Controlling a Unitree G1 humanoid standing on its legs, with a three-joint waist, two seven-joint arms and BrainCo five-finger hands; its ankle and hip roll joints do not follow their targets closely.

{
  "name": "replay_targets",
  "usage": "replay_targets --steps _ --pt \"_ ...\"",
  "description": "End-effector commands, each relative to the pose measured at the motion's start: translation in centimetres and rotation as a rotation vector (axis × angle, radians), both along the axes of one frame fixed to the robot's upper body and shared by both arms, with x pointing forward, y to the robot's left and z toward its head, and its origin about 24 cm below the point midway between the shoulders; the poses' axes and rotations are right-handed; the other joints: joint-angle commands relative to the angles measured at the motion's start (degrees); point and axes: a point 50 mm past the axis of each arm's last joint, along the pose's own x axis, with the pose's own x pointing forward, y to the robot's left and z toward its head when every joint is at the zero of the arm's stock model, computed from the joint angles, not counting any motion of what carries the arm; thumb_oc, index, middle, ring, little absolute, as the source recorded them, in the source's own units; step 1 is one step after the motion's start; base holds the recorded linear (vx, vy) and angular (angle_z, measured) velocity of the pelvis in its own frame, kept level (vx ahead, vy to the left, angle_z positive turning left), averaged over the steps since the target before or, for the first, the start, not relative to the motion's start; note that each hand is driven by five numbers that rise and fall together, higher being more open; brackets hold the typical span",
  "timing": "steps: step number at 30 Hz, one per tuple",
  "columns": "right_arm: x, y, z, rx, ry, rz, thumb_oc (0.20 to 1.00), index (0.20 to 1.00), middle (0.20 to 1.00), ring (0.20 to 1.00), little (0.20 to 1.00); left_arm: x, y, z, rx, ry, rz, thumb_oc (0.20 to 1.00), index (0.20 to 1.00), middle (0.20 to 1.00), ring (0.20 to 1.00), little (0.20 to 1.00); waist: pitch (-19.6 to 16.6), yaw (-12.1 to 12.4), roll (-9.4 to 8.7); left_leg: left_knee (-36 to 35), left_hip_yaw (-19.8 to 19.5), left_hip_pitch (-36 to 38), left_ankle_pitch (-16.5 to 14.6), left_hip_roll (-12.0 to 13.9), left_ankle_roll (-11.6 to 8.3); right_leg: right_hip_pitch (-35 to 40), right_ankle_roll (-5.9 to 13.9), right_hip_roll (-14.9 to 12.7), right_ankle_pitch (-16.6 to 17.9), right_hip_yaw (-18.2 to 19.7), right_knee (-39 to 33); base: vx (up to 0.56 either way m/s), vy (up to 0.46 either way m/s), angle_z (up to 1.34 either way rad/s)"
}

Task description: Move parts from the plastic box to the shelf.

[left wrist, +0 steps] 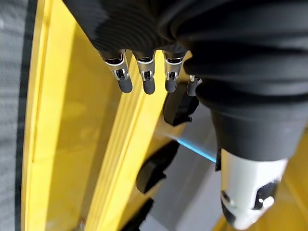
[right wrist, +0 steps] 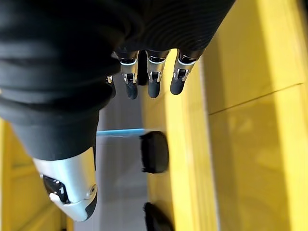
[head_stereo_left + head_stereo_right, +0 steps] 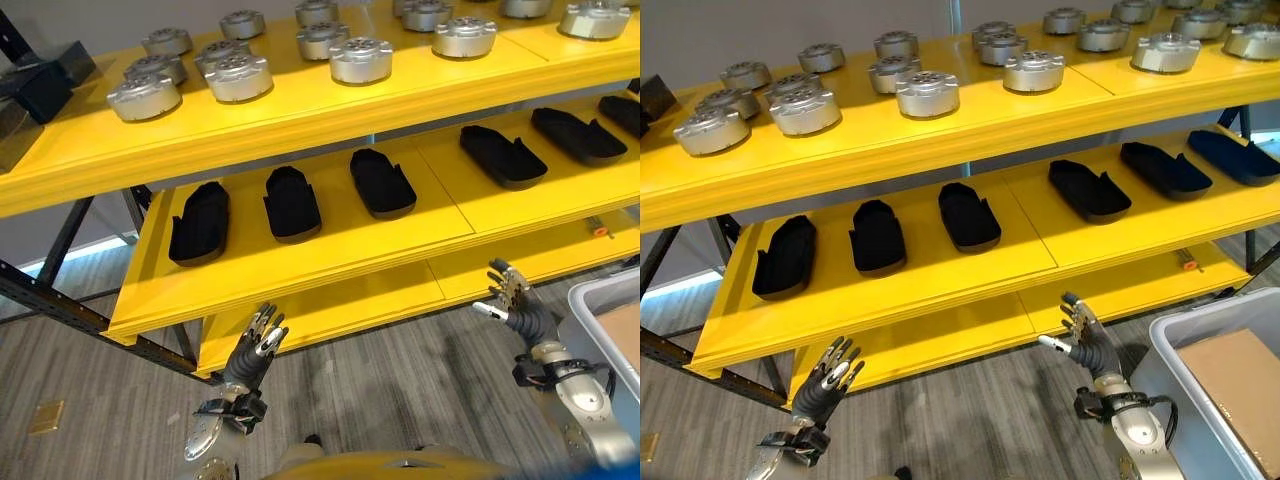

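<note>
— Where do our fingers stand?

— Both sets are straight and a little spread, holding nothing. Our left hand [image 3: 256,345] hangs low before the front edge of the yellow shelf [image 3: 300,262], and our right hand [image 3: 1087,342] is raised before the same edge further right; in each wrist view the dark-tipped fingers [image 2: 153,83] point at the yellow boards and touch nothing.

— And the parts we are to move?

— The grey plastic box [image 3: 1160,372] sits at our lower right, just beside the right forearm. We see a brown cardboard sheet [image 3: 1238,380] lying inside it; what parts lie there we cannot tell.

— So which hand goes?

— The right one, we judge. The box lies to the right of and below its fingers, well apart from the left hand, so it would have to turn away from the shelf and reach down.

— What is already on the shelf?

— Black moulded trays [image 3: 293,203] in a row on the middle board, long axes running front to back, and round silver metal housings [image 3: 361,59] on the top board.
</note>
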Motion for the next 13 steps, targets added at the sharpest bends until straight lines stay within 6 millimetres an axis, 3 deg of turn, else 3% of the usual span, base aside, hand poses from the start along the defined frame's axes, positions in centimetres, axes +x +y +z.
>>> replay_targets --steps 1,5,13 --pt "1.2 0.6 1.0 0.017 -0.063 0.036 1.0 1.0 1.0 1.0 1.0 0.9 1.0 1.9 0.027 -0.101 -0.001 1.0 1.0 1.0 1.0 1.0 -2.86 0.3 -0.67 -0.22 0.62 -2.66 3.68 1.17 -0.87 -1.23 5.92 -3.95 7.04 3.18 -4.27 0.0 0.085 0.05" --pt "2.2 2.9 0.4 0.079 -0.043 0.104 1.0 1.0 1.0 1.0 1.0 1.6 0.9 1.7 0.087 -0.095 -0.009 1.0 1.0 1.0 1.0 1.0 -4.92 0.75 -2.11 -3.77 2.67 -0.43 2.52 -0.76 -0.17 -1.04 8.07 -6.54 11.14 4.35 -8.3 -0.02 0.117 -0.22" --pt "2.4 4.3 -0.2 0.125 -0.02 0.123 1.0 1.0 1.0 1.0 1.0 1.4 1.7 1.0 0.125 -0.055 0.044 1.0 1.0 1.0 1.0 1.0 -5.4 1.17 -4.01 -4.01 3.8 1.04 0.95 -1.79 0.67 -0.34 9.0 -8.04 12.17 5.66 -9.32 0.01 0.026 -0.03"
